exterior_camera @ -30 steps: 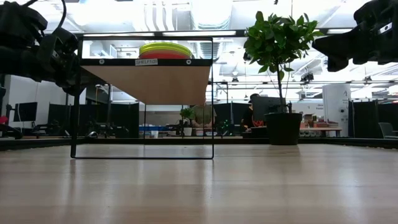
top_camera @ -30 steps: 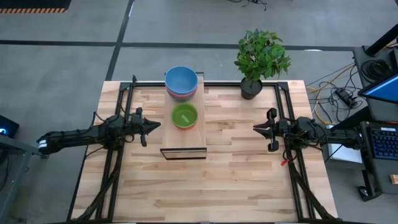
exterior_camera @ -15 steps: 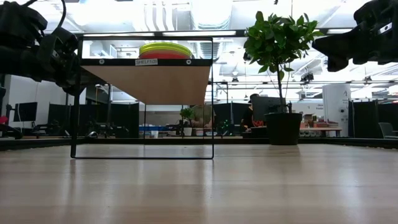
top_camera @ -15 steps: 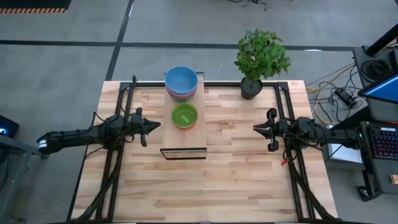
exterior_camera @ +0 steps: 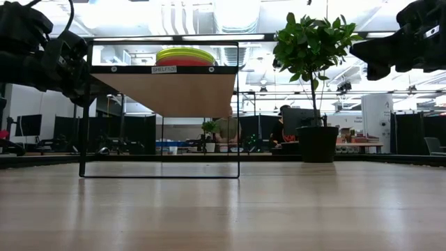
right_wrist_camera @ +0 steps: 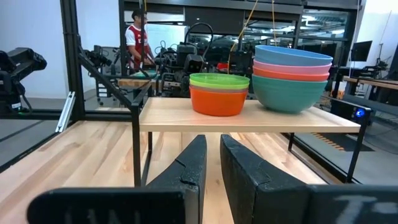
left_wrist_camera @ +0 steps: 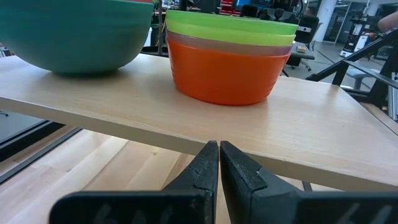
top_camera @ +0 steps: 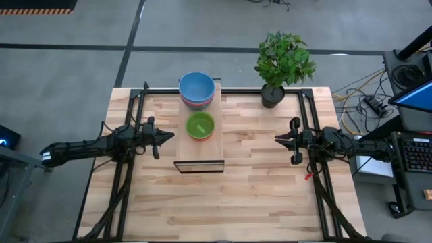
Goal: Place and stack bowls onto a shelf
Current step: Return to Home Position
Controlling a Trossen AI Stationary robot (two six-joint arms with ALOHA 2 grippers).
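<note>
The shelf [top_camera: 200, 154], a pale plank in a dark frame, stands on the table's middle. On its far end a stack of large bowls rests on a teal one [right_wrist_camera: 291, 93], with red, pink and blue [top_camera: 196, 88] on top. Nearer, a small stack rests on an orange bowl [left_wrist_camera: 224, 74], with green [top_camera: 200, 125] on top. My left gripper [top_camera: 170, 136] is shut and empty, level with the plank, just left of the shelf. My right gripper [top_camera: 277, 139] is shut to a narrow slit and empty, well right of the shelf.
A potted plant in a dark pot [top_camera: 273, 96] stands at the far edge, right of the shelf. The near half of the wooden tabletop [top_camera: 223, 202] is bare. People and office gear show in the room behind the table [right_wrist_camera: 135, 37].
</note>
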